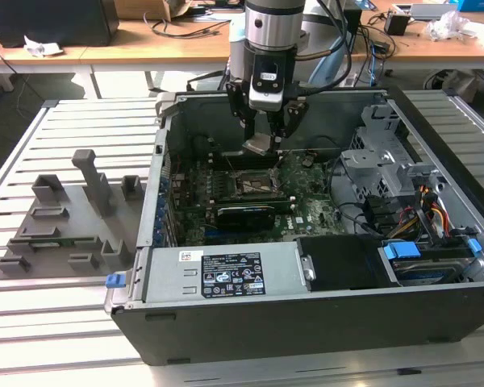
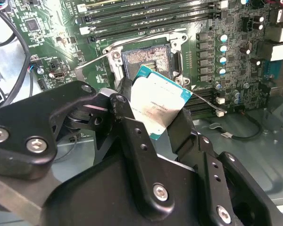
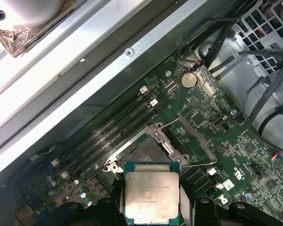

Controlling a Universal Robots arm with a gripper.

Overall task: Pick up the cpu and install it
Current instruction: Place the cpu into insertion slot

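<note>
- I am gripping the cpu (image 2: pixel 158 106) with my claw (image 1: pixel 266 139) clamped on two opposite edges, its silvery top showing in both wrist views.
- I am hovering inside the open computer case (image 1: pixel 306 330), which is lying on a slatted tabletop (image 1: pixel 64 322).
- The cpu is hanging above the green motherboard (image 1: pixel 310 211), close over the open socket (image 3: pixel 141 153) but not sitting in it.

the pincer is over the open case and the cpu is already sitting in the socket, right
Not quite. The pincer is over the open case, but the cpu is not in the socket: the second wrist view shows it clamped in the pincer, clear of the empty socket.
</note>
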